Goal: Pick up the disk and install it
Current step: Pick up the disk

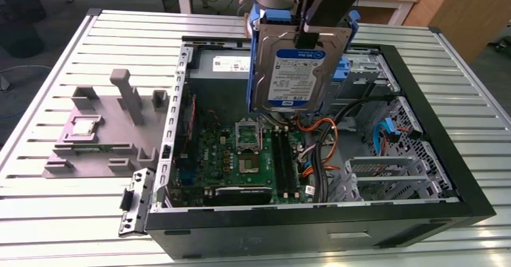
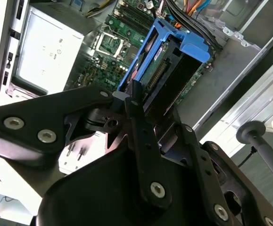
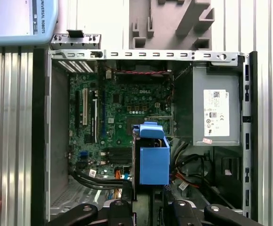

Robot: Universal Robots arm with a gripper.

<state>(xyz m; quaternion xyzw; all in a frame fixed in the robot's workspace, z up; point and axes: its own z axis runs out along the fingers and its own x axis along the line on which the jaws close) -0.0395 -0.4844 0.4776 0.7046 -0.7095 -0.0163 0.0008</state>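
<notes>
The end effector point(image 1: 308, 35) is clamped on the top edge of the disk point(image 1: 294, 69), which hangs upright above the open case point(image 1: 449, 159), over the motherboard point(image 1: 239, 165). With the hold on one edge only, the disk could pivot or slip in the grip and fall onto the bare socket point(image 1: 249, 135). If lowered crooked, its blue bracket point(image 3: 154, 160) might snag the orange cables point(image 1: 319, 125) just below, or jam against the metal cage point(image 1: 391, 172).
</notes>
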